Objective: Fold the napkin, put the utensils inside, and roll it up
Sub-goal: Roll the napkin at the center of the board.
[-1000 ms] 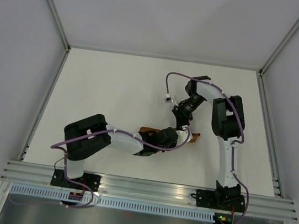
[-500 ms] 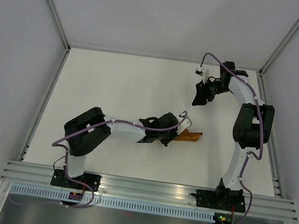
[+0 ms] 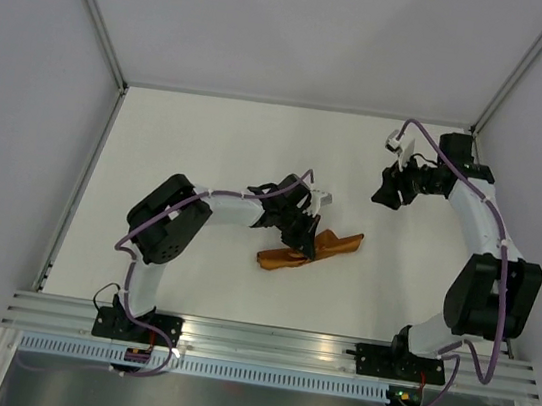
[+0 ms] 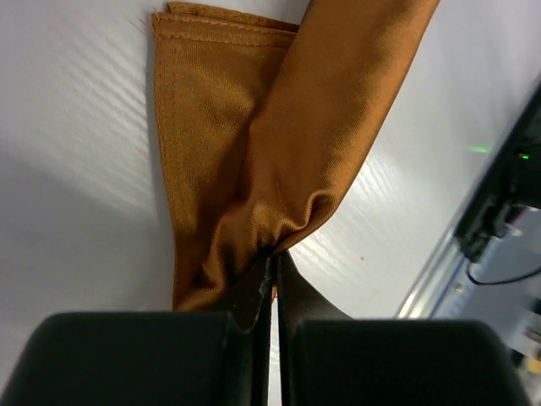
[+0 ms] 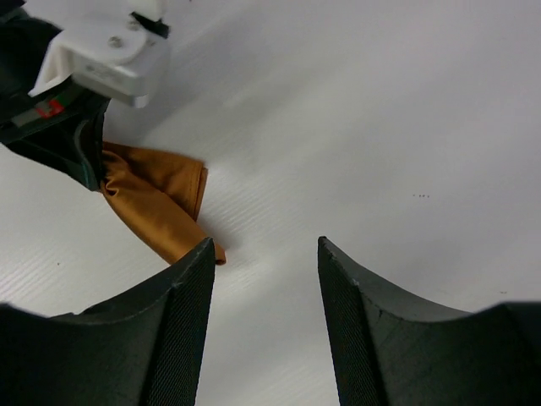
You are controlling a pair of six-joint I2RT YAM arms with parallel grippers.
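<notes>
The rust-brown napkin (image 3: 313, 251) lies bunched in a long strip near the table's middle. It also shows in the left wrist view (image 4: 254, 144), partly lifted, and in the right wrist view (image 5: 161, 199). My left gripper (image 3: 304, 240) is shut on a fold of the napkin, its jaws pinched together with cloth between them (image 4: 272, 254). My right gripper (image 3: 387, 191) is open and empty, held above the bare table at the back right, well apart from the napkin (image 5: 264, 245). No utensils are in view.
The white table (image 3: 209, 144) is walled by grey panels on three sides. A metal rail (image 3: 272, 343) runs along the near edge by the arm bases. The left arm's wrist and camera (image 5: 93, 59) show in the right wrist view.
My right arm has swung away from the napkin to the back right. My left gripper has turned almost in place, holding the napkin, which now lies stretched out in a strip.
</notes>
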